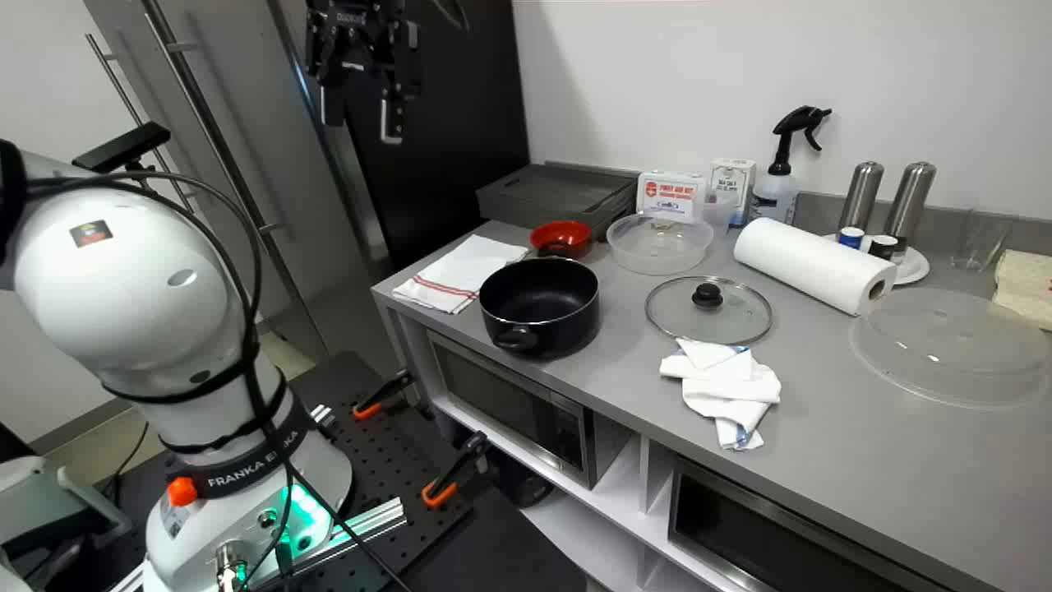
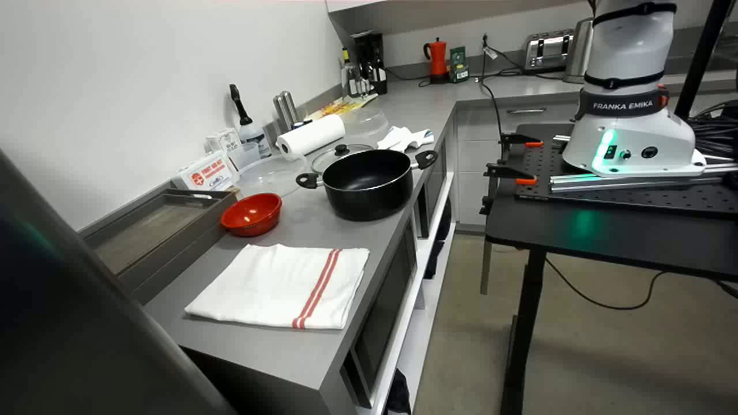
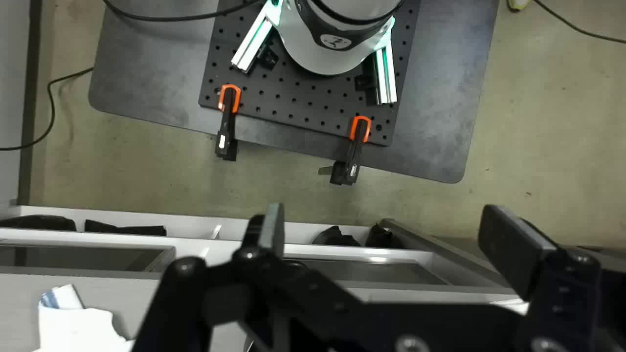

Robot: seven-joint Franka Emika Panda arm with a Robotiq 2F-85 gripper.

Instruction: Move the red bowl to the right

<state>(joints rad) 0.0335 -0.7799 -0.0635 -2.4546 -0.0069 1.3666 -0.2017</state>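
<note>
Aloft in an exterior view, the gripper hangs with fingers apart and nothing between them; the red bowl sits on a gray counter behind the black pot. In an exterior view, the bowl rests just beside a gray tray, so a straight descent straddling the rim where it faces neither pot nor tray looks safest, then a lift before heading right. In the wrist view, beyond parted pads, greenish kitchen floor separates the counter from the robot's dark table.
</note>
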